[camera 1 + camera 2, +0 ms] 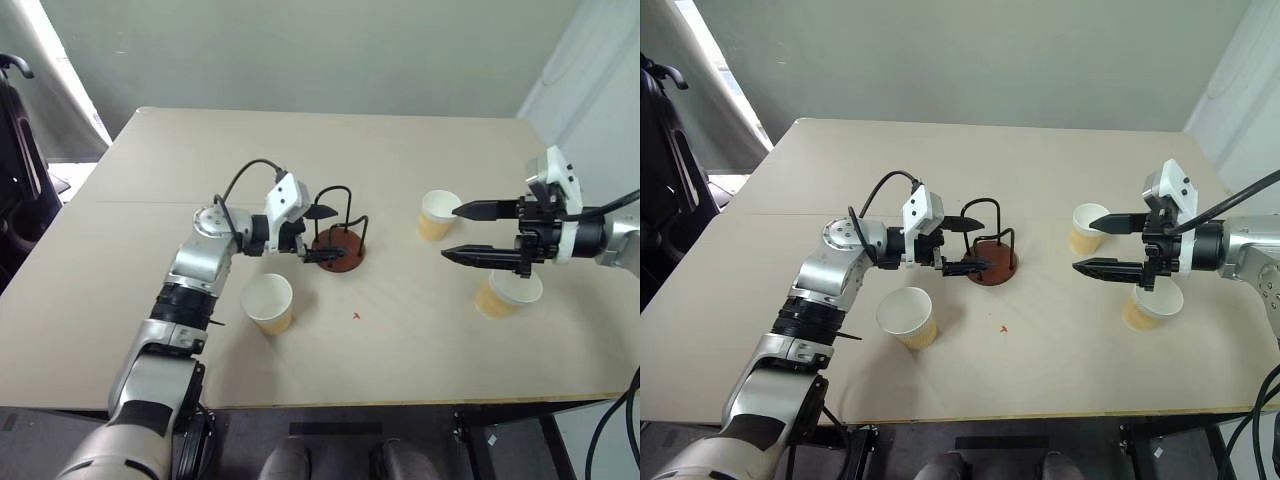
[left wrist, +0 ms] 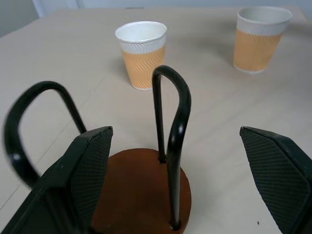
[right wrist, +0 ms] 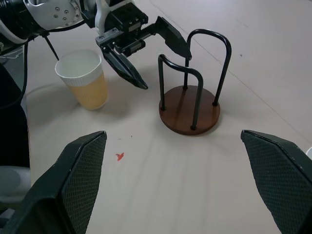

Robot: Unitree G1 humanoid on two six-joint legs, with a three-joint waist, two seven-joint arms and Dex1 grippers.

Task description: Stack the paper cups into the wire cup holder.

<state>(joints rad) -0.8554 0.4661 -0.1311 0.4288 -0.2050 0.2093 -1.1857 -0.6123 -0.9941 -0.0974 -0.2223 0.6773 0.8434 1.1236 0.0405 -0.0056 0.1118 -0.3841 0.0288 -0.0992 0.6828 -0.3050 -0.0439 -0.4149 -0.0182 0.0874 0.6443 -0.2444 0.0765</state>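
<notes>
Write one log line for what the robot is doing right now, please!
left gripper: open, at wire cup holder | right gripper: open, empty, above table | paper cups: three upright on table, none stacked

Beige table (image 1: 300,150) before a grey-green wall (image 1: 300,50)

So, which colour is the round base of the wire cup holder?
Reddish-brown, with black wire loops; the wire cup holder shows best in the right wrist view.

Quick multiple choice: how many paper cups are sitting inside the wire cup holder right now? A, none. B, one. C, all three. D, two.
A: the wire cup holder stands with nothing between its loops, and the three paper cups all sit apart on the table.
</notes>
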